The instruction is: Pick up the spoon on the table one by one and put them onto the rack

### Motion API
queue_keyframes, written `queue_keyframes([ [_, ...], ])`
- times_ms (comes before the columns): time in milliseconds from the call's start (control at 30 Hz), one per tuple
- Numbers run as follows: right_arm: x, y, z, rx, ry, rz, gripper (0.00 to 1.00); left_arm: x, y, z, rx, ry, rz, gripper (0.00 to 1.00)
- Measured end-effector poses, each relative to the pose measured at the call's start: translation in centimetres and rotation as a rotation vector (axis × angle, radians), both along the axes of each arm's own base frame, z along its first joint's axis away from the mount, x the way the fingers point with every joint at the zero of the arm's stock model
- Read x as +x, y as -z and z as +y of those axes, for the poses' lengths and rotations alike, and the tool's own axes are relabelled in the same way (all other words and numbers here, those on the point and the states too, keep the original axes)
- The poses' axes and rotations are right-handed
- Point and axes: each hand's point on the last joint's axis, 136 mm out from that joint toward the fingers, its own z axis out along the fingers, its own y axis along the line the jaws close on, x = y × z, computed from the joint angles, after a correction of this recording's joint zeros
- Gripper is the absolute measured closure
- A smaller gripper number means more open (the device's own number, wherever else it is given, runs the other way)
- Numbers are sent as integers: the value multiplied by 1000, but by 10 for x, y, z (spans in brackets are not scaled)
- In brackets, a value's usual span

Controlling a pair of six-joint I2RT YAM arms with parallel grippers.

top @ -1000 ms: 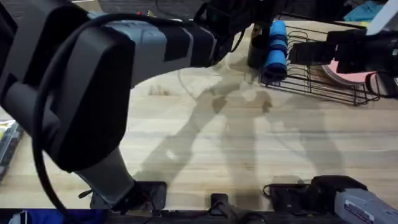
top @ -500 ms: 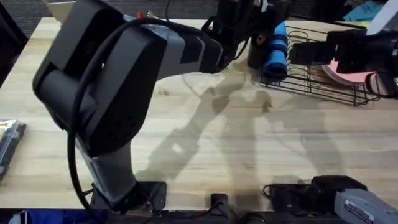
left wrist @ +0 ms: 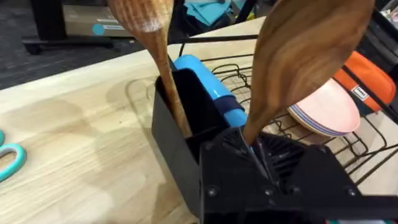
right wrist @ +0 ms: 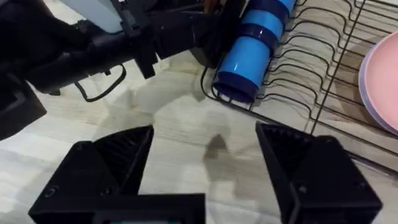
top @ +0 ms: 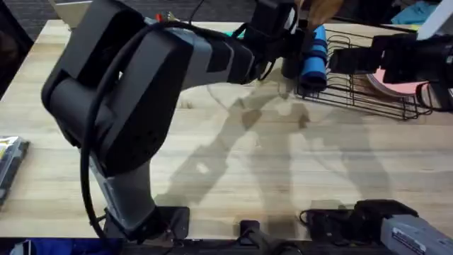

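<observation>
Your left hand is pinching a wooden spoon, gripping its handle close below the bowl so that the broad oval bowl rises steeply above the fingers; the spoon's long axis runs nearly upright, tilted a little toward one o'clock in the left wrist view. In the overhead view that hand sits at the far edge of the bench, at about twelve o'clock from the arm bases, with the spoon's bowl showing just above it. The black cup at the near end of the rack lies directly beneath and just beside the held spoon, so the move ahead looks like a short drop, handle end first, into the cup's open mouth. The left arm is plainly the nearer one. Your right hand is spread wide and holds nothing; it hovers high over the bench at the rack's side, at roughly two o'clock in the overhead view, facing the wires. Counting spoons: two, one in your grip and a second spoon already standing in the cup with its bowl up. The rack also carries one blue tube lying across the wires beside the cup, and a small stack of pale plates further along. One pair of teal scissors lies on the bench, well apart from the rack.
</observation>
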Motion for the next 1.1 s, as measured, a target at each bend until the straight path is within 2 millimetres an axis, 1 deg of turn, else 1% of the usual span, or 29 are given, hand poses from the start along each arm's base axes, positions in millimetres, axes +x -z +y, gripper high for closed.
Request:
queue_keyframes([
  [200,0,0,0,7,7,2,9,0,3,1,13,-4,16,952],
  [300,0,0,0,8,8,3,9,0,4,1,18,-5,22,860],
  [367,0,0,0,9,8,3,9,-2,11,3,33,-4,42,751],
  [400,0,0,0,10,9,3,9,-3,14,3,39,-4,53,715],
  [700,0,0,0,10,10,3,9,-3,12,3,37,-3,43,622],
  [867,0,0,0,10,10,3,9,0,2,1,11,-3,6,550],
  [933,0,0,0,10,10,3,9,1,0,1,5,-4,-2,516],
  [967,0,0,0,10,9,3,9,2,0,2,5,-5,-1,515],
  [1067,-1,1,0,10,9,12,9,4,6,9,24,-18,23,502],
  [1100,-4,4,0,10,10,27,9,9,3,28,60,-41,32,497],
])
